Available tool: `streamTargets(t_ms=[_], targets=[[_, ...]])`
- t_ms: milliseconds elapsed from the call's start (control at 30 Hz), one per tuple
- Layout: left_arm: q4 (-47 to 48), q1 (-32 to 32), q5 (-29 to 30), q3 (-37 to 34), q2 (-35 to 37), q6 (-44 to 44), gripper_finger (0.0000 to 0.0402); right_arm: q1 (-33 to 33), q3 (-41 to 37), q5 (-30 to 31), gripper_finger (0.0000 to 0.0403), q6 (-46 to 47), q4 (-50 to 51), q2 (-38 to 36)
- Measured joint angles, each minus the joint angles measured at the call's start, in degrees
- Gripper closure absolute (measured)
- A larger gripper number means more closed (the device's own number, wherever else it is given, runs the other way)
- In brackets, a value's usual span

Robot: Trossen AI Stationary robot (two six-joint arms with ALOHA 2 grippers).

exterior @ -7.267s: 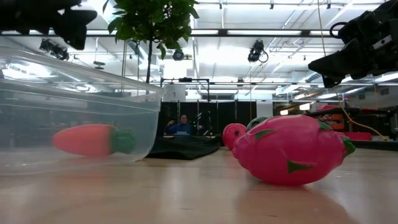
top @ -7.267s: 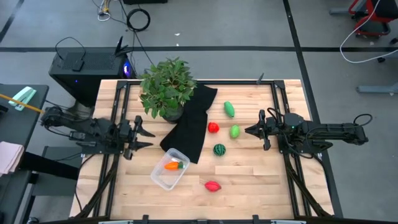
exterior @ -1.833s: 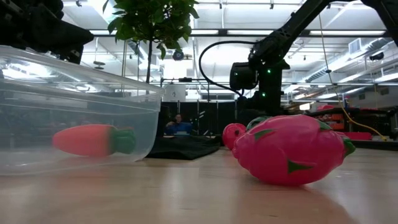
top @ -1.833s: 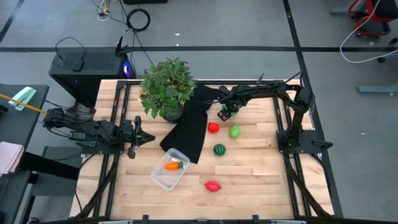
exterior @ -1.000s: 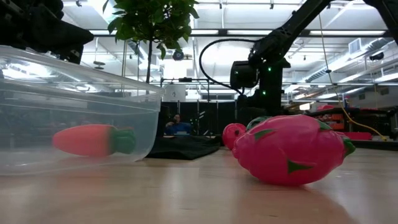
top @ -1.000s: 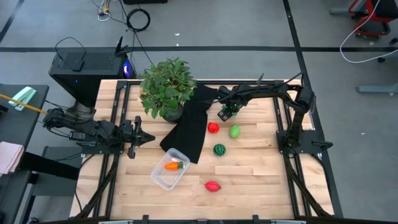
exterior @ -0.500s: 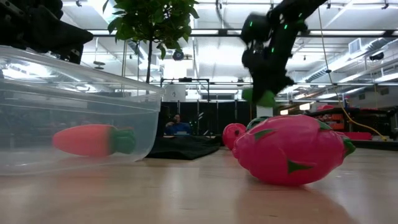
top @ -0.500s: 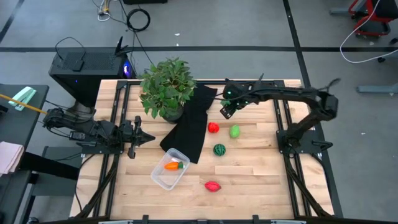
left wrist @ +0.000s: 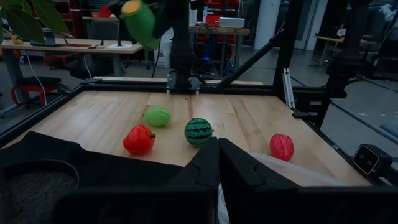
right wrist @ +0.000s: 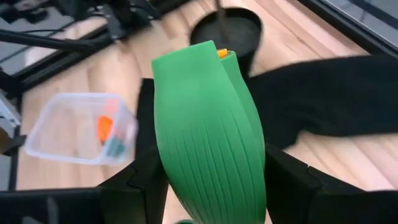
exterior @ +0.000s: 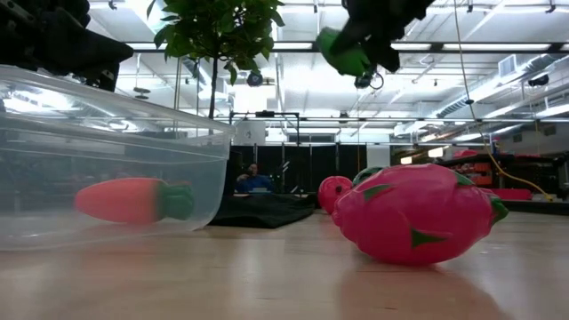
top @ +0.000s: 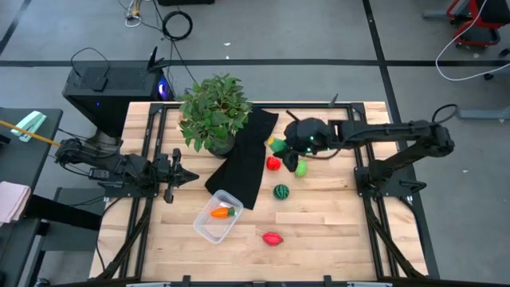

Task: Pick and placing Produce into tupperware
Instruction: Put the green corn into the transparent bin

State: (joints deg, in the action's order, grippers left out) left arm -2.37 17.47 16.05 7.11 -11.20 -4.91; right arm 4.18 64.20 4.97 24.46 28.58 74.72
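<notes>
Right tool [top: 280,147] clamped on long green [right wrist: 208,124], high above bench centre; tupperware [top: 217,215] lower left of it. Left tool [top: 191,174] shut, nearer, idle.

Two dark, matte arms, slim tubular links joined by bulkier rounded joints. The right arm [top: 382,133] has a green light glowing near its wrist and a thin black cable looping off its elbow. The left end effector [left wrist: 217,163] has two wedge-shaped black fingers, tapering to a point.
</notes>
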Motion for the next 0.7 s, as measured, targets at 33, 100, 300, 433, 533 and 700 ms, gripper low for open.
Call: streamTargets(t_ms=[33,100,300,433,533,700], targets=[[0.00,0.00,0.01,0.00,0.00,-0.12,0.0389,-1.03,0.00,0.60,0.0197,0.01,-0.93,0.27],[-0.03,0.00,0.00,0.00,-0.02,-0.34,0.0389,-2.98,0.02,1.47,0.0197,0.03,-2.54,0.72],[-0.48,-0.02,0.00,0.00,-0.02,-0.44,0.0378,-7.48,0.02,1.62,0.0197,0.43,-9.52,3.33],[-0.64,-0.01,0.00,0.00,-0.02,-0.44,0.0379,-9.58,0.02,1.46,0.0197,-0.18,-13.79,5.91],[-0.70,-0.02,0.00,0.00,-0.02,-0.46,0.0385,-10.65,0.02,0.90,0.0197,-0.63,-17.02,7.81],[-0.72,-0.01,0.00,0.00,-0.02,-0.42,0.0389,-12.03,3.62,-0.09,0.0197,-2.50,-18.64,12.15]])
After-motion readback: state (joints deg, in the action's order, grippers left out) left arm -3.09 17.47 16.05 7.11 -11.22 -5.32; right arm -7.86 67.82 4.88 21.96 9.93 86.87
